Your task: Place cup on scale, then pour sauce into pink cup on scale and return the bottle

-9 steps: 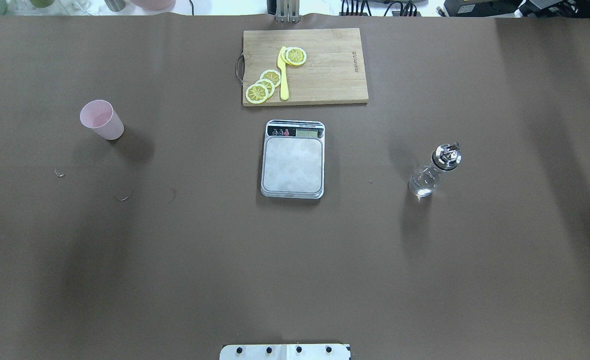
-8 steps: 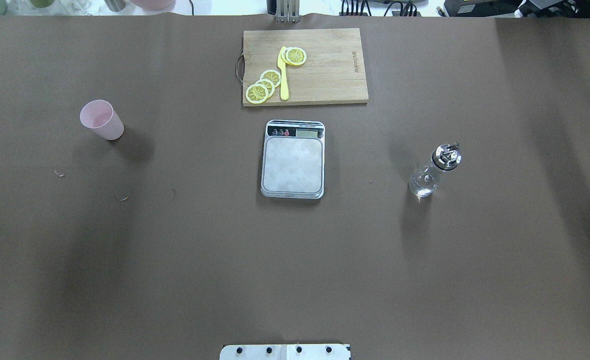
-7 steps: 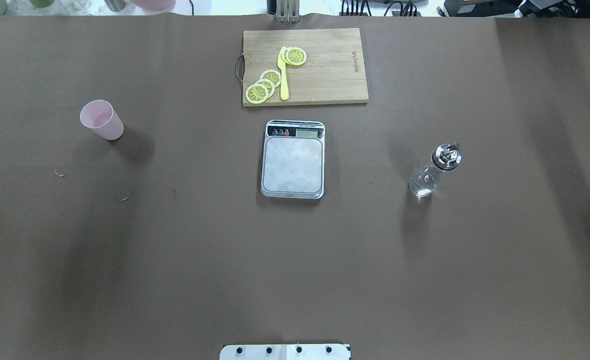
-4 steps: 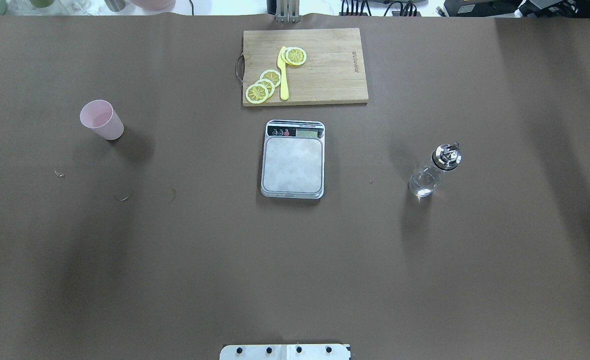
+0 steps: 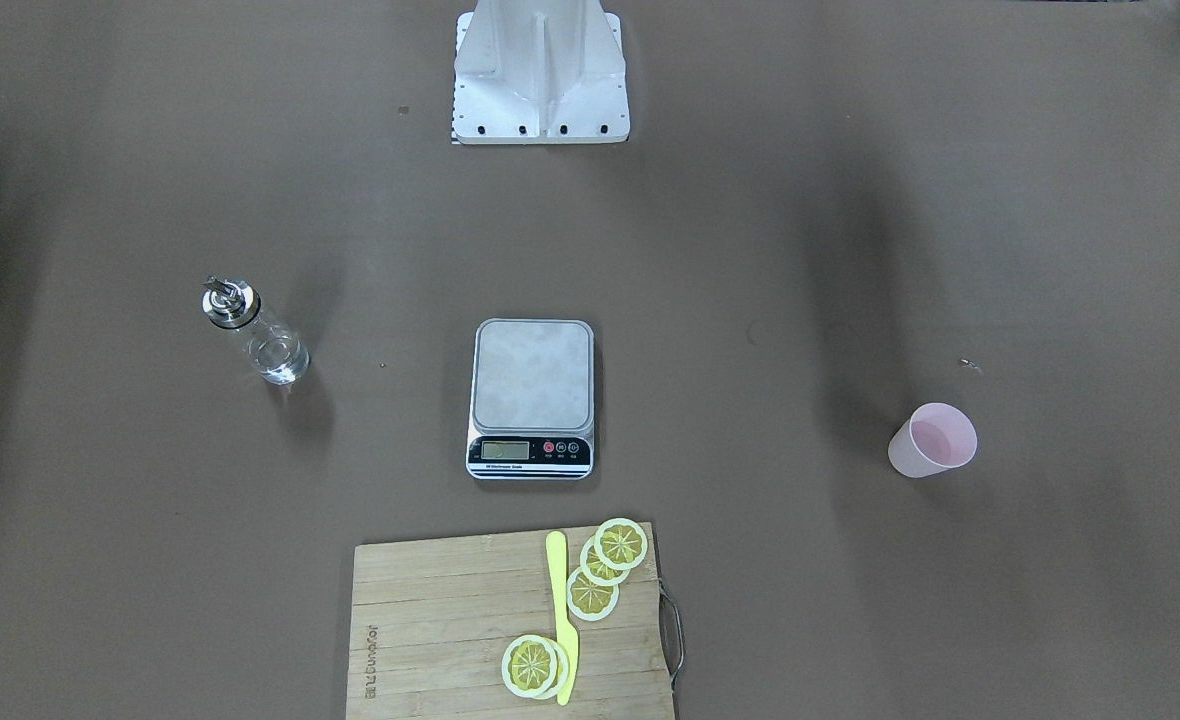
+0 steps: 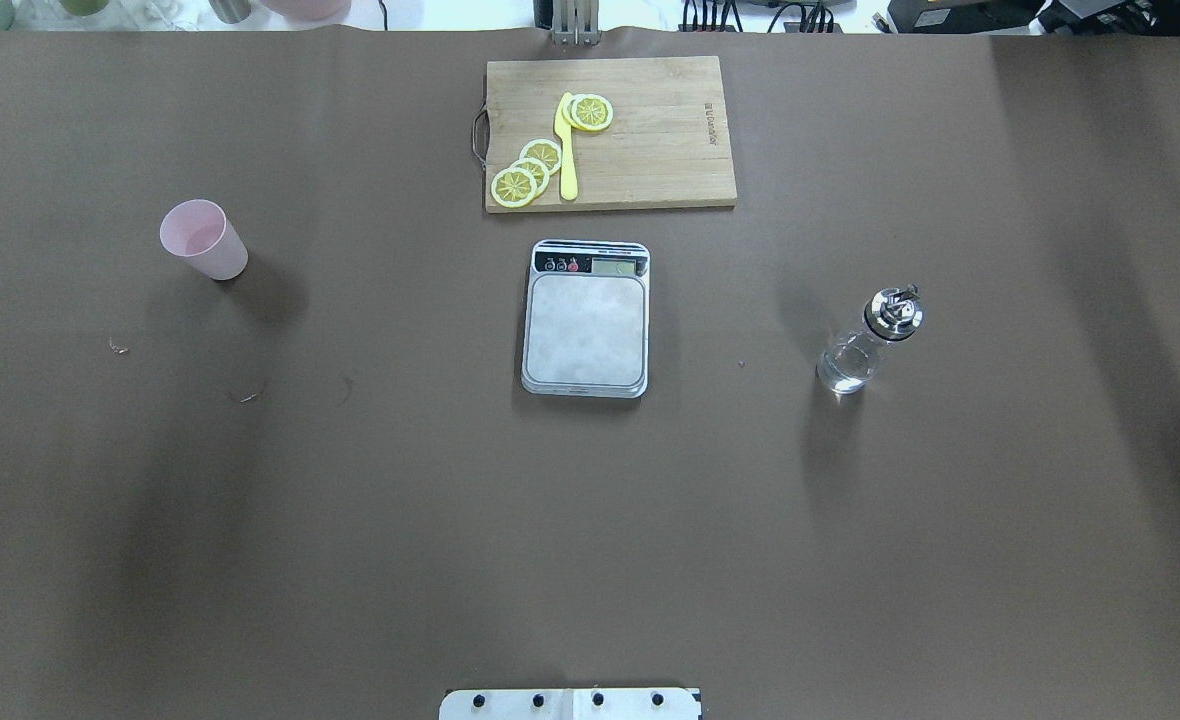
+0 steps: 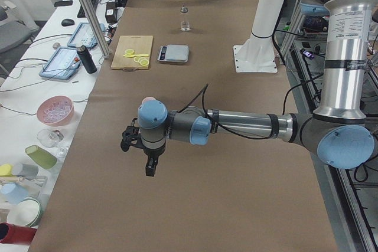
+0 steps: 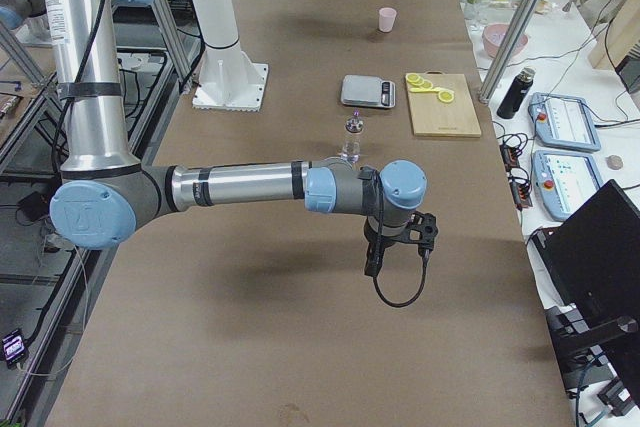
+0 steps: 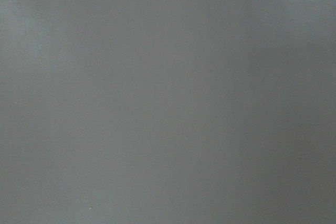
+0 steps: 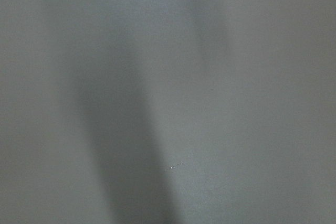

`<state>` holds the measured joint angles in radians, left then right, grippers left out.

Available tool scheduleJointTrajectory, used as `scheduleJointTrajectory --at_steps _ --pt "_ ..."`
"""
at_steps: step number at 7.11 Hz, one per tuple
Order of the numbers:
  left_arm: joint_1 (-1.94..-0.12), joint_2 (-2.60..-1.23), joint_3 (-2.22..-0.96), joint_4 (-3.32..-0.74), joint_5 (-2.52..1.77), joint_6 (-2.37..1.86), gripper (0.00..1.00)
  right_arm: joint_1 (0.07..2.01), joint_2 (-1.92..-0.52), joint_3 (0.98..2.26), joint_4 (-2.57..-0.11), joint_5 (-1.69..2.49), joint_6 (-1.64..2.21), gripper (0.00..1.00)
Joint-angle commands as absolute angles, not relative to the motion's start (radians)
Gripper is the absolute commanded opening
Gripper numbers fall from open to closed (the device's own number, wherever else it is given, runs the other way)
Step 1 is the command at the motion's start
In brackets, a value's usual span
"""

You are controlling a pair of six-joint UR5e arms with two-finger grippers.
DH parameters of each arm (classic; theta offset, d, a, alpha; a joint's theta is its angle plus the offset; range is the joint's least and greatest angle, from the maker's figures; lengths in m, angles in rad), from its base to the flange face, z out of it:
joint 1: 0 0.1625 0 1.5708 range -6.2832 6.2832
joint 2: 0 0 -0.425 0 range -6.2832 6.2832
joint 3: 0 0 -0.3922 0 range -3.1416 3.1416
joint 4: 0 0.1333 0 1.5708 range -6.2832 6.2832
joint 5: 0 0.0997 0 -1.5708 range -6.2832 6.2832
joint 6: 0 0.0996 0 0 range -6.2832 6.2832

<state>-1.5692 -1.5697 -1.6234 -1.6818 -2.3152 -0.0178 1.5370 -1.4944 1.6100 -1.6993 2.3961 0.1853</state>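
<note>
- The cup [image 6: 203, 239] stood upright on the left of the table [image 6: 590, 540], well apart from the scale [image 6: 586, 320] at the centre. It was thin, smooth pink plastic, tapered and likely very light. A gentle pinch across the wall below the rim should suit it, since hard pressure could flex it or tip it.
- The bottle [image 6: 865, 343] stood upright on the right, well apart from the scale. It was slim clear glass with a shiny metal spout, so probably heavier, slick and breakable — best held around the mid-body.
- The sauce [image 6: 843, 368] looked clear and sat low in the bottle.
- The scale's steel platform was flat, matte and bare.
- The left gripper [image 7: 142, 151] and the right gripper [image 8: 398, 243] hung over bare table near the 2 ends. I could not tell whether either was open or closed.
</note>
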Motion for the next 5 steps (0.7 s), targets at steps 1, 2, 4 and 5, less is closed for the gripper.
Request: scheduleJointTrajectory --at_steps 1,2,4,5 --pt "-1.568 -1.572 -1.623 -1.681 -2.301 -0.014 0.99 1.537 -1.491 1.617 -1.698 2.398 0.186 1.00" --pt "-1.568 -1.571 -1.624 -1.681 -2.302 -0.014 0.99 1.537 -1.490 1.617 -1.698 2.398 0.186 1.00" --pt "-1.568 -1.577 -1.637 -1.681 -2.302 -0.018 0.99 1.537 -1.486 1.631 -1.698 2.396 0.184 1.00" --pt "-1.566 -1.580 -1.644 -1.681 -2.307 -0.021 0.99 1.537 -1.486 1.629 -1.698 2.396 0.184 1.00"
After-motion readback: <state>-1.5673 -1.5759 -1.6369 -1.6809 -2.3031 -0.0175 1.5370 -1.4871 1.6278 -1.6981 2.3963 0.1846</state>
